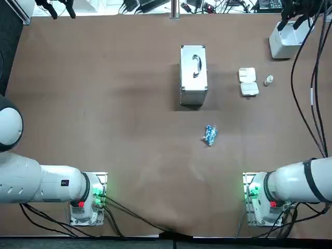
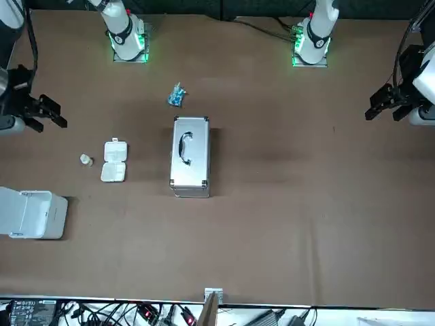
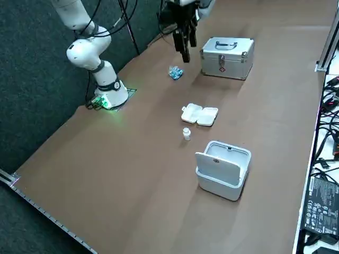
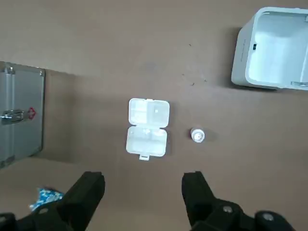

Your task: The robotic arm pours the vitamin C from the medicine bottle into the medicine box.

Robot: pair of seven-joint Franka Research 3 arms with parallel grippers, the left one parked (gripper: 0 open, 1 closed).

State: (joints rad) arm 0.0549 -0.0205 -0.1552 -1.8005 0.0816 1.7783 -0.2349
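Right gripper (image 4: 143, 179) raised over table (image 1: 104, 104), fingers spread wide, nothing between them. Medicine bottle (image 4: 197, 135) upright, just beside open medicine box (image 4: 147, 127), not touching. Box compartments plain only from wrist view. Side view shows white bin (image 3: 225, 169) with lid up. Silver case (image 1: 193, 75) and blue packet (image 1: 209, 135) mid-table.

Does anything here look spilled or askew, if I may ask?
Nothing stands out: the small white medicine bottle stands upright beside the open white pill box, no spill; the right end effector hovers open, clear of both.
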